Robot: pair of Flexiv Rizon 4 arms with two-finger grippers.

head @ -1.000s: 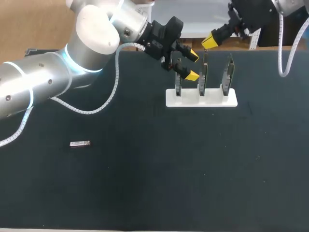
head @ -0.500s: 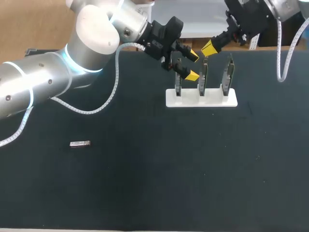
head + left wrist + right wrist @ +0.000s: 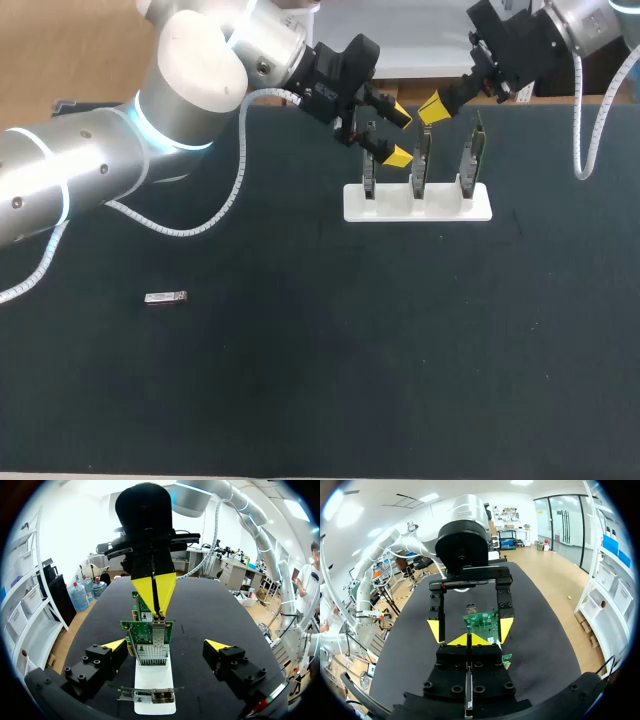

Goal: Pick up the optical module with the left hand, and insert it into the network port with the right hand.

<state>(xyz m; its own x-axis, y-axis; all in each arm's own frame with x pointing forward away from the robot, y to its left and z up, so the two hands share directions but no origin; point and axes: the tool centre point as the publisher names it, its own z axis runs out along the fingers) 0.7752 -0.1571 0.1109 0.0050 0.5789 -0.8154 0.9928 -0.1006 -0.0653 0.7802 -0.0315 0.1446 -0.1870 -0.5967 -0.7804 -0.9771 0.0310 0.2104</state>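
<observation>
Far from left gripper [image 3: 399, 135] lies optical module [image 3: 165, 298].

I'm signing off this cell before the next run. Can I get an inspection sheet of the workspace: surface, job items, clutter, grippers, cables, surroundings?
Surface: black table, even dark top.
Job's things: optical module lies flat on the table, apart from both arms, not yet picked up; white holder carries three upright network cards.
Clutter: nothing seen.
Grippers: left gripper at the leftmost card, jaws open, holding nothing; right gripper above the middle card, jaws shut.
Cables: white coiled cable along the left arm; white hose hangs from the right arm.
Surroundings: wooden floor, white shelves, desks and a person beyond the table.
</observation>
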